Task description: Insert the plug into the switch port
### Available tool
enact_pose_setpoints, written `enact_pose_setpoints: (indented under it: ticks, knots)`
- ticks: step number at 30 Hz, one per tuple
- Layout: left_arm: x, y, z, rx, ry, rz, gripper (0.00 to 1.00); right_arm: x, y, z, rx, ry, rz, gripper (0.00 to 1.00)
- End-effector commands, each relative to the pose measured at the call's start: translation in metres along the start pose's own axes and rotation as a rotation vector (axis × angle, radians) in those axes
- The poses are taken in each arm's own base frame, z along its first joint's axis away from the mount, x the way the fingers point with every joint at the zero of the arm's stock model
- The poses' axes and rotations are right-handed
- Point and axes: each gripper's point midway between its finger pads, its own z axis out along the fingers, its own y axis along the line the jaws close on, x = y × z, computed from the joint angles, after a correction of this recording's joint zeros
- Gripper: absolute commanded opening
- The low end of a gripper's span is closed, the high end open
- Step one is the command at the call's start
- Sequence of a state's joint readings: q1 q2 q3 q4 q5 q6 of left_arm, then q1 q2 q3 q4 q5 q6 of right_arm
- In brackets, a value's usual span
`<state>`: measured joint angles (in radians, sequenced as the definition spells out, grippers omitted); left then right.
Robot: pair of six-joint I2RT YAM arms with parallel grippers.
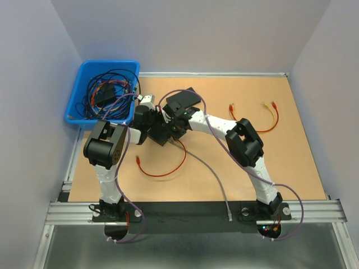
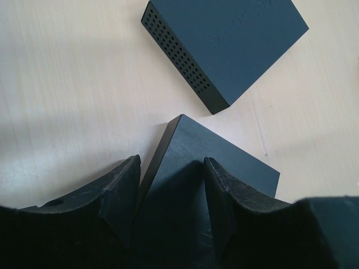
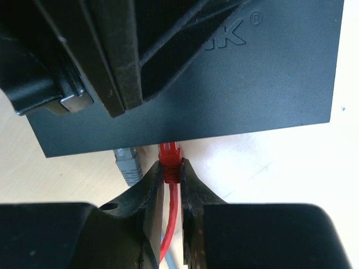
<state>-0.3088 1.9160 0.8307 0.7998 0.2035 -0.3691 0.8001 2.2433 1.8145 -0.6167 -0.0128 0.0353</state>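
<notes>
**Snugly pinched: red plug at the switch's edge**

Right gripper (image 3: 170, 168) is closed narrow on the plug (image 3: 170, 152), a small translucent red block. Its matte black fingers (image 3: 147, 193) press both flat sides. The plug's nose meets the near edge of the switch (image 3: 252, 84), a flat dark slab with a smooth satin top and raised moulded lettering. How far the plug sits in a port is hidden under that edge. A thin red cable (image 3: 173, 224) runs back from the plug between the fingers. Just beside it, to the left in the right wrist view, a grey plug (image 3: 128, 165) with a ridged body butts against the same edge.

Left gripper (image 2: 171, 162) clamps the switch (image 2: 179, 190) at a middling width. Its wedge-shaped, grainy black pads sit against two opposite sides, and a sharp corner of the box juts out between them. Apart from it lies a second dark box (image 2: 235, 39), its side wall perforated with rows of small round holes, on the pale wood-grain table (image 2: 67, 84).
</notes>
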Motion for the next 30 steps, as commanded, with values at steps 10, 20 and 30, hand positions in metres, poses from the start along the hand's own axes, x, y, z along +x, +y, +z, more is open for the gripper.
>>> enact_pose_setpoints:
  ticks: [10,20,30]
  knots:
    - [0.104,-0.071,-0.031,0.259,0.376,-0.066,0.58,-0.140,0.019,-0.007,-0.093,-0.627,-0.112,0.00]
    - [0.115,-0.072,-0.033,0.242,0.408,-0.094,0.58,-0.193,0.014,-0.057,-0.052,-0.789,-0.089,0.00]
    - [0.137,-0.068,-0.036,0.181,0.483,-0.148,0.58,-0.247,0.023,-0.101,-0.104,-0.937,-0.020,0.00]
